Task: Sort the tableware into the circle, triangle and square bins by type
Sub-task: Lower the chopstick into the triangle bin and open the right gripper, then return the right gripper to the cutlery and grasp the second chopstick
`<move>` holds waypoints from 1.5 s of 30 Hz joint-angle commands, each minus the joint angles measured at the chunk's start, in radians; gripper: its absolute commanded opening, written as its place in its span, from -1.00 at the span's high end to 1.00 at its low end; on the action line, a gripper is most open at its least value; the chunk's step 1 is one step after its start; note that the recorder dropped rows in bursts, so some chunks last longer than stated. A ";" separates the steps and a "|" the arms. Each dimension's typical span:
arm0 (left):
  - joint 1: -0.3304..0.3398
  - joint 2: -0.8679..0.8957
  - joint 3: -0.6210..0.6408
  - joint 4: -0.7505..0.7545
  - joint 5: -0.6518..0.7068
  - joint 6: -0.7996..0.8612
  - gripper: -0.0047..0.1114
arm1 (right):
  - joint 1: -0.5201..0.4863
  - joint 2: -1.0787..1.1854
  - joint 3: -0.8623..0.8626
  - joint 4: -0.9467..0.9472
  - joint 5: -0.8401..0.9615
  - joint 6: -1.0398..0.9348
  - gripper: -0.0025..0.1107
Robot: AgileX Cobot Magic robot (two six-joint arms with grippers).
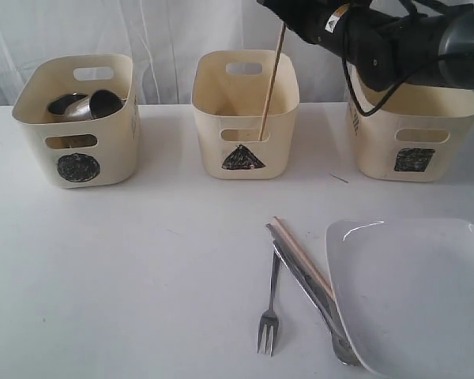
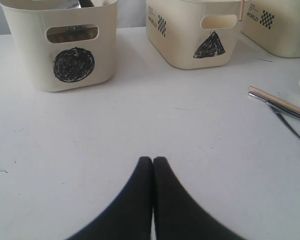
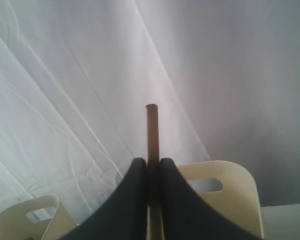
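Chopstick [image 1: 272, 79], a single wooden one, sits pinched near its top in the right jaws, which are closed narrow on it. It hangs slightly tilted at the triangle bin [image 1: 209, 150], its lower end showing against the front wall; inside or outside, I cannot tell. The left jaws are closed on nothing, well above the bench [image 1: 126, 276]. Mugs [image 1: 87, 104] lie in the circle bin [image 1: 110, 150]. A second chopstick [image 1: 300, 251], fork [image 1: 272, 304] and plate [image 1: 419, 300] rest on the bench.

1. The circle bin [image 1: 114, 146], triangle bin [image 1: 209, 150] and square bin [image 1: 375, 150]: matt cream plastic.
2. The mugs [image 1: 104, 103] and fork [image 1: 270, 309]: shiny bare metal.
3. The upright chopstick [image 1: 272, 79]: plain matt wood.
4. The plate [image 1: 419, 292]: glossy white, catching light.
5. The surface [image 1: 142, 276]: smooth matt white.
6. The curtain [image 1: 166, 31]: creased white cloth.
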 commanded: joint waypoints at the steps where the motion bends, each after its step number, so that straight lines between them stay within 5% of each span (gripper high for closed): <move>1: 0.000 -0.004 0.007 -0.001 0.003 -0.003 0.92 | -0.027 0.003 -0.005 0.042 -0.019 0.045 0.96; 9: 0.000 -0.004 0.007 -0.001 0.003 -0.003 0.92 | -0.063 0.004 -0.014 0.054 -0.123 0.155 0.96; 15: 0.000 -0.004 0.007 -0.001 0.003 -0.003 0.92 | -0.060 0.090 -0.158 -0.018 -0.027 0.127 0.94; 20: 0.000 -0.004 0.007 -0.001 0.003 -0.003 0.92 | -0.033 0.148 -0.229 -0.174 0.158 0.099 0.37; 28: 0.000 -0.004 0.007 -0.001 0.003 -0.003 0.92 | 0.000 -0.144 0.134 -0.277 0.587 -0.143 0.51; 33: 0.000 -0.004 0.007 -0.001 0.003 -0.003 0.92 | 0.227 -0.312 0.337 -0.136 0.983 -0.519 0.43; 37: 0.000 -0.004 0.007 -0.001 0.003 -0.003 0.92 | 0.287 -0.301 0.385 -0.140 0.934 -0.503 0.27; 45: 0.000 -0.004 0.007 -0.001 0.003 -0.003 0.92 | 0.286 -0.209 0.389 -0.260 0.894 -0.331 0.26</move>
